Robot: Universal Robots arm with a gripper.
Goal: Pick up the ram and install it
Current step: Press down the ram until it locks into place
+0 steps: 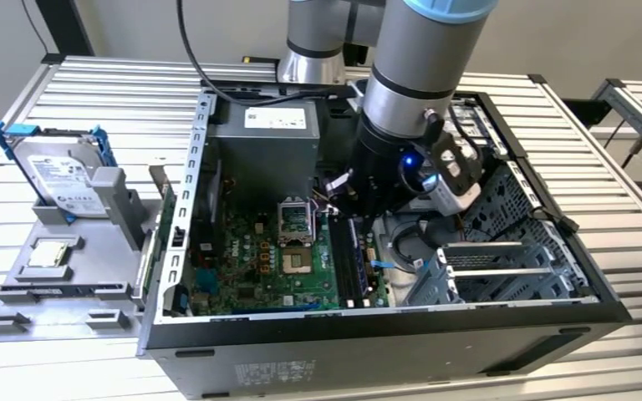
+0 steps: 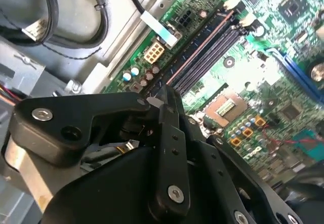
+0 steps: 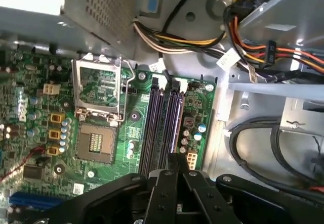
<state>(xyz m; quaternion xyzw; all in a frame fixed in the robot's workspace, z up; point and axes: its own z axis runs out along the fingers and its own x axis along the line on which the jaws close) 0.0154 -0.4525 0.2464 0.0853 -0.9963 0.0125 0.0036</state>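
At the exterior view's left, we see a grey tray [image 1: 31, 313] on the slatted table [image 1: 120, 92]. A silver hard drive [image 1: 63, 174] with blue rails stands upright at the tray's far end, and a small square chip [image 1: 51, 253] lies nearer.

To the right of the tray sits the open computer case [image 1: 377, 330]. Its green motherboard [image 1: 260, 267] lies flat inside, with the processor socket [image 1: 298, 219] towards the far side. The grey power supply [image 1: 267, 125] is beyond that.

Right of the socket run the long black memory slots [image 3: 154, 123]. The ram [image 1: 353, 259] stands on edge in that bank as a thin dark strip running near to far. In the second wrist view its upper edge [image 2: 202, 47] shows as a pale reddish line. We cannot tell whether it is fully seated.

The gripper [image 1: 357, 215] hangs over the far end of this strip, low inside the case. In both wrist views [image 2: 161, 100] [image 3: 177, 159] its black fingers are pressed together into one narrow tip just above the slots. We cannot tell whether the tip touches the ram.

Further right are black cables [image 1: 410, 246] and the perforated drive cage [image 1: 511, 225].
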